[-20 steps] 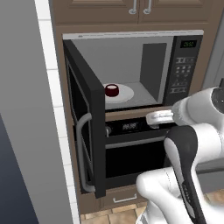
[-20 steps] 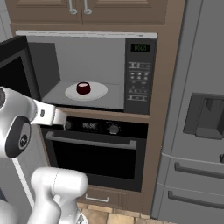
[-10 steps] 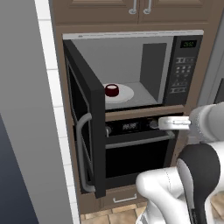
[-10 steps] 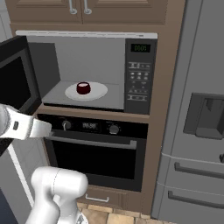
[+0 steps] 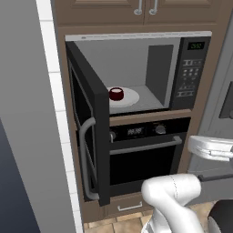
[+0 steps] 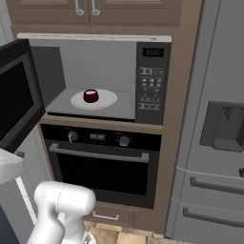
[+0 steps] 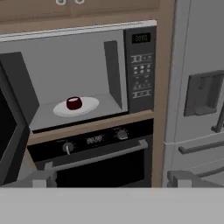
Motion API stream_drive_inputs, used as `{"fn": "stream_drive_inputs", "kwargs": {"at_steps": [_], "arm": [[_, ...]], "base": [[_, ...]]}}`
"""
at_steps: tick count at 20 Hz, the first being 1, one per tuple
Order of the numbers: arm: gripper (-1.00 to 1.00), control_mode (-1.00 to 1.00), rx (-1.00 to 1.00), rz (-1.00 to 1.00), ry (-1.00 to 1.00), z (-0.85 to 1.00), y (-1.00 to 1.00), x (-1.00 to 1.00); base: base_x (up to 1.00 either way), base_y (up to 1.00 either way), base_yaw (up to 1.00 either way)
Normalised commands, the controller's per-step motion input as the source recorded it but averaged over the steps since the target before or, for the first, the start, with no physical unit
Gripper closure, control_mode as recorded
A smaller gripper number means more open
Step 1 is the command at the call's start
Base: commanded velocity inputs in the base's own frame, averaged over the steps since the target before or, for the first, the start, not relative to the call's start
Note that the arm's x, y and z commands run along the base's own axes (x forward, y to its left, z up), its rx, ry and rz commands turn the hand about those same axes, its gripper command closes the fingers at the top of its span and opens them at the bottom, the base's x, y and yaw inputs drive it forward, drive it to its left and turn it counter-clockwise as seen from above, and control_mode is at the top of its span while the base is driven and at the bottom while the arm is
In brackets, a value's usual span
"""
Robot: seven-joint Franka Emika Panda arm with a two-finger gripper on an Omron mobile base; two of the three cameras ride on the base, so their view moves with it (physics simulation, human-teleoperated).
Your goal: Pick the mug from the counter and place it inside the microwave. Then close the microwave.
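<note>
The dark red mug (image 5: pixel 116 93) (image 6: pixel 91 96) (image 7: pixel 74 103) stands upright on the white turntable (image 5: pixel 129 97) (image 6: pixel 107 99) (image 7: pixel 89 105) inside the open microwave (image 5: pixel 193 73) (image 6: pixel 152 81) (image 7: pixel 140 65). Its door (image 5: pixel 88 123) (image 6: pixel 16 100) (image 7: pixel 8 131) is swung wide out to the left, bar handle (image 5: pixel 84 159) facing outward. My gripper (image 7: pixel 111 181) is open and holds nothing. It hangs well back from the cavity, level with the oven and facing the microwave. The counter is out of view.
A black oven (image 5: pixel 145 154) (image 6: pixel 102 164) (image 7: pixel 100 162) with knobs and a horizontal handle sits right under the microwave. A steel fridge (image 6: pixel 214 143) (image 7: pixel 201 87) stands to the right, wooden cabinets (image 6: pixel 95 9) above, and a white tiled wall (image 5: pixel 54 113) to the left.
My hand has pulled back from the microwave's front, away from the oven's control strip and towards the base. The mug stays on the turntable and the door stays open.
</note>
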Motion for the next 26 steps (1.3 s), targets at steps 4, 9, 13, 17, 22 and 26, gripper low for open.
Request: {"fn": "stream_drive_inputs", "kwargs": {"at_steps": [4,9,13,17,22,26], "arm": [[-1.00,-1.00,0.00,-0.11,-0.07,0.07,-0.01,-0.78],[-1.00,-1.00,0.00,-0.11,-0.10,0.00,0.07,-0.67],[-1.00,-1.00,-0.04,-0.20,-0.11,0.00,0.51,-0.26],[-1.00,-1.00,-0.07,-0.31,-0.07,0.00,0.66,-0.11],[-1.00,-1.00,-0.02,-0.39,-0.01,0.00,0.39,-0.25],[-1.00,-1.00,-0.08,-0.34,0.00,0.00,0.49,0.07]], "base": [[0.00,0.00,0.00],[0.00,0.00,0.00],[0.00,0.00,0.00],[0.00,0.00,0.00],[0.00,0.00,0.00],[0.00,0.00,0.00]]}}
